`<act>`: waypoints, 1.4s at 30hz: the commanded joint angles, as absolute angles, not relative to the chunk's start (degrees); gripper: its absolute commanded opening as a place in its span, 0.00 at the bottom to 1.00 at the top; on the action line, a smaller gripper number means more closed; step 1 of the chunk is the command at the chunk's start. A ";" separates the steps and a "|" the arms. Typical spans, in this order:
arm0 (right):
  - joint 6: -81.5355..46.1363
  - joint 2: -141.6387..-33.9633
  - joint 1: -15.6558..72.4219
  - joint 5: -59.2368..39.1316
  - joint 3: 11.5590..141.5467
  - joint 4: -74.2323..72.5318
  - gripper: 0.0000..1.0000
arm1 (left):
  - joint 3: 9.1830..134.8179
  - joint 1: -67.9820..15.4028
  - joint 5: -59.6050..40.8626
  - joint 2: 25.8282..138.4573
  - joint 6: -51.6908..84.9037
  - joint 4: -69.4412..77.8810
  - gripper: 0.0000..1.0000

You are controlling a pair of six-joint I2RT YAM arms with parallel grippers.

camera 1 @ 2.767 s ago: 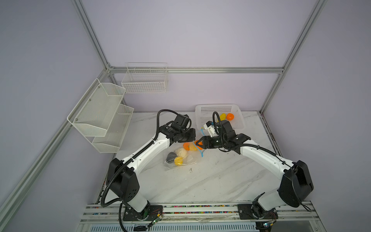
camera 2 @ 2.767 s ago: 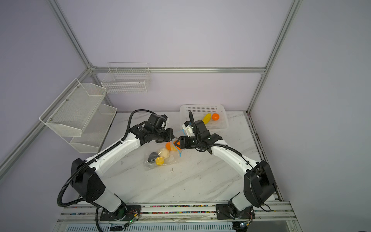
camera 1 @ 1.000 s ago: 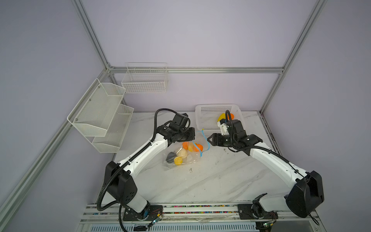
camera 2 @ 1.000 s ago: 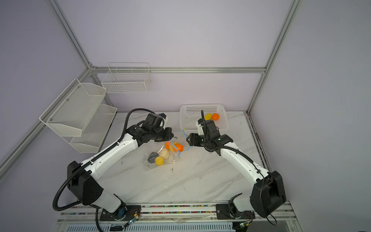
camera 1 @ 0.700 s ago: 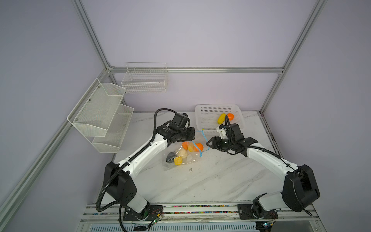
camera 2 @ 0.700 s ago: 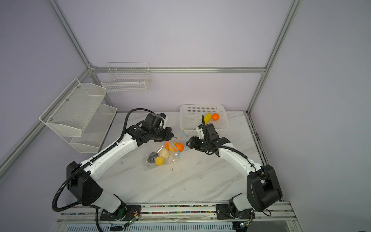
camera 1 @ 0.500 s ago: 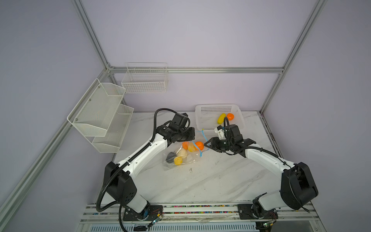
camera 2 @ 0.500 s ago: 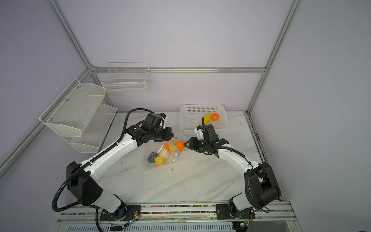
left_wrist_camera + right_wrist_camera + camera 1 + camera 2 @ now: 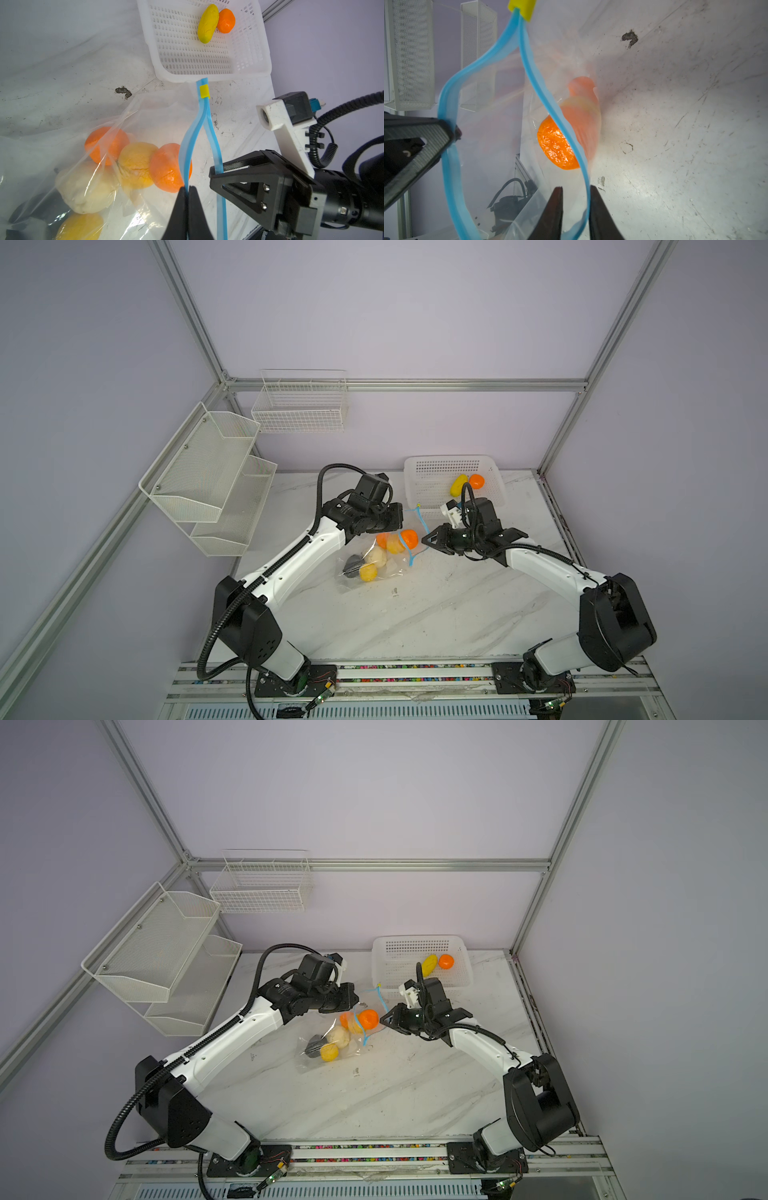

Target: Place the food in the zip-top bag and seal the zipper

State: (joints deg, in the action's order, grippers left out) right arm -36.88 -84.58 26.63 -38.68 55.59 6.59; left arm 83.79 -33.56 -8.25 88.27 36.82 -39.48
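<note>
**While One Claw Pinches the Zip, the Other Only Straddles It**

Where the two arms meet over the marble table (image 9: 415, 614), the left gripper (image 9: 188, 188) is clenched hard on one lip of the light-blue zipper (image 9: 204, 108). Its fingers are pressed together with the strip nipped between them. Facing it almost tip to tip, the right gripper (image 9: 575, 188) has the other lip running between its fingers. There's daylight between those fingers and the strip leans on one of them only, so this gripper sits loose around the strip rather than gripping it.

Between the two grippers the lips bow apart, and the mouth of the zip-top bag (image 9: 145, 116) gapes. Just past the left gripper's tips, right at that mouth, sits the nearest orange ball (image 9: 166, 168). Deeper in, away from the right gripper, come a round yellow fruit (image 9: 135, 164) and a second orange ball (image 9: 108, 143). Behind those lie a cream bulb (image 9: 85, 187), another yellow fruit (image 9: 81, 226) and a dark lump (image 9: 31, 209) down at the closed end.

Farther along the zipper from both sets of fingers, the lips join at the little yellow slider (image 9: 204, 91). It is parked at the end of the strip. Just beyond it, past the right gripper's wrist, a white perforated basket (image 9: 207, 78) stands on the table. It holds an elongated yellow fruit (image 9: 207, 22) and the basket's orange ball (image 9: 226, 20), the two touching.

Farthest off, out beyond the left arm, white mesh shelves (image 9: 208, 472) hang on the wall.
</note>
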 commanded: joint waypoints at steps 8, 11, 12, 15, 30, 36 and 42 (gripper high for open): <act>-37.24 -83.57 27.60 -39.59 58.12 5.22 0.15 | 86.40 -33.94 -7.30 84.23 35.82 -38.31 0.00; -37.49 -83.76 28.28 -39.89 59.17 5.23 0.14 | 86.47 -33.93 -6.95 83.62 35.71 -38.58 0.00; -37.85 -83.86 28.43 -40.40 59.45 4.91 0.14 | 86.48 -33.95 -6.77 83.42 35.68 -38.67 0.00; -39.02 -84.11 28.99 -41.79 60.53 3.78 0.14 | 86.62 -33.93 -6.13 82.31 35.72 -38.93 0.00; -37.70 -86.21 33.10 -39.23 71.57 9.20 0.13 | 88.19 -33.93 -2.99 73.32 34.94 -41.51 0.00; -37.63 -86.71 34.19 -38.42 74.53 10.37 0.13 | 89.12 -33.93 -2.81 71.00 35.05 -41.95 0.00; -37.53 -87.36 34.96 -38.32 76.38 10.98 0.13 | 88.91 -33.93 -2.39 68.29 35.59 -42.03 0.00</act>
State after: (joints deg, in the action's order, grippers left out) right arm -37.67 -86.67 34.28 -39.22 74.74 9.76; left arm 83.79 -33.56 -2.98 70.96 36.36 -43.09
